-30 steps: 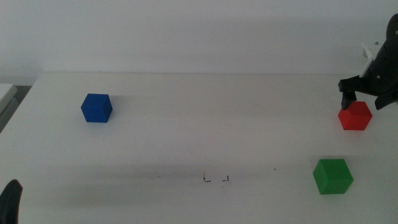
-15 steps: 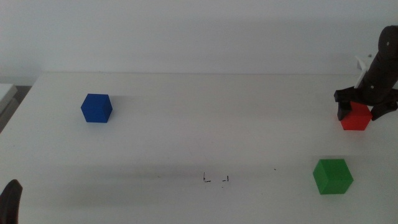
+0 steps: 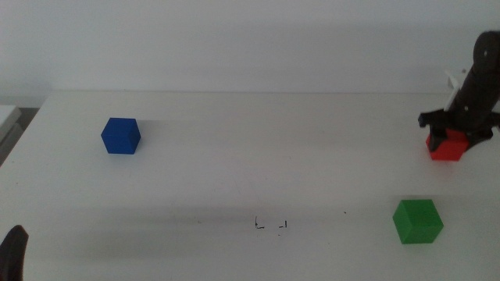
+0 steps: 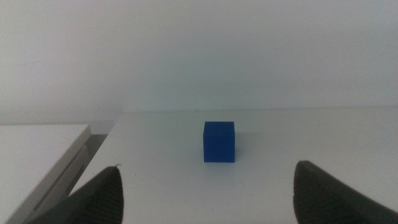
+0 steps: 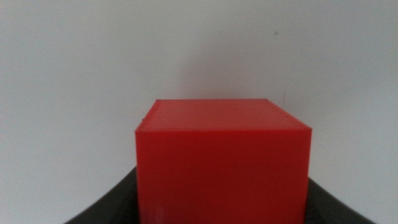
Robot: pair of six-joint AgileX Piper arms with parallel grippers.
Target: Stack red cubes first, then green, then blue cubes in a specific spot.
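At the bottom left corner of the middle view, only a dark tip of the left gripper (image 3: 12, 251) shows, low and waiting; its wrist view shows the jaws spread wide apart with nothing between them. The blue cube (image 3: 120, 136) sits on the white table (image 3: 250, 172) at centre left. At bottom centre are small black marks (image 3: 271, 225). The green cube (image 3: 417, 221) rests at lower right. At the right edge, the right arm reaches steeply down, its right gripper (image 3: 456, 139) lowered over the red cube (image 3: 447, 150), a jaw on either side, closed on it.
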